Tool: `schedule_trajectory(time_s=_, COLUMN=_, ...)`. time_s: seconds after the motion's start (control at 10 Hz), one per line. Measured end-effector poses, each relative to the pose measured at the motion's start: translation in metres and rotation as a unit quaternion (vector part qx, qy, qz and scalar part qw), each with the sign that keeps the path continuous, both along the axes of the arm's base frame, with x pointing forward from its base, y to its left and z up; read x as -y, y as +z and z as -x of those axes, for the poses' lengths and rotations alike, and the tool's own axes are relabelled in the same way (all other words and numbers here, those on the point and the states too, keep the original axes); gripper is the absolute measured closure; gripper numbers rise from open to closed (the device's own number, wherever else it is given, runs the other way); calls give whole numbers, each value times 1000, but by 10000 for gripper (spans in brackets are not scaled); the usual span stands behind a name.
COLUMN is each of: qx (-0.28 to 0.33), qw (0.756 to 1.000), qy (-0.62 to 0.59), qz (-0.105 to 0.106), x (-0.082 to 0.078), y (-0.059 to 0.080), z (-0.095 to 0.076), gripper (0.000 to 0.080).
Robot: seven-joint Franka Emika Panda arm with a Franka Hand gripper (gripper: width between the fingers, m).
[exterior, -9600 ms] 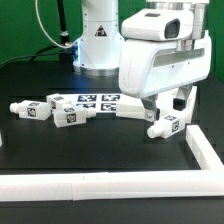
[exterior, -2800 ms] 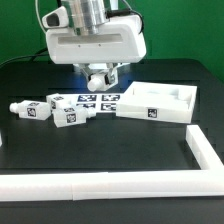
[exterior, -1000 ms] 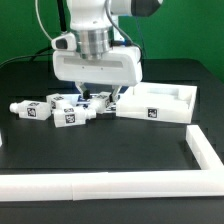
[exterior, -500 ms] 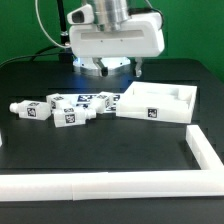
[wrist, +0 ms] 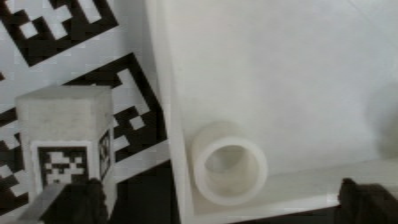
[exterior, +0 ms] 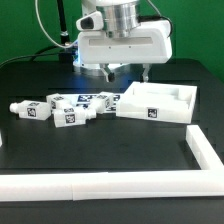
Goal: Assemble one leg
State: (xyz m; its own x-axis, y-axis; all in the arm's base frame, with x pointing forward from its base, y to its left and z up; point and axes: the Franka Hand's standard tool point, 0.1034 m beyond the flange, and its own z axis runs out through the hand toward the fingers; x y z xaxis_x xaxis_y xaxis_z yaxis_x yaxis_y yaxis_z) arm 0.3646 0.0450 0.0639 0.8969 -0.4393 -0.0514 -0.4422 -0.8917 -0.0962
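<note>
I hold the gripper (exterior: 127,72) spread wide and empty over the square panel's (exterior: 172,113) edge, probably to line up on it for a grip.

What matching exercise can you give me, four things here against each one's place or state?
Things:
1. pincer
2. lone leg
3. panel
4. marker board

Place or state:
A. lying on its side, far at the exterior view's left
B. open, up in the air
C. white, with a raised rim
D. flat, covered in tags

Pairs: 1-B, 2-A, 3-C, 4-D
</note>
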Motion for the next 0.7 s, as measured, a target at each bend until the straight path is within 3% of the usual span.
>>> schedule_trajectory(time_s=0.2, qx=-1, qw=1000, qy=6, qz=14, x=-14, y=-18, z=18, gripper=150)
schedule_trajectory(time_s=0.7, qx=0, qw=1000, qy=6, qz=18, x=-17, y=-29, z=19, gripper=150)
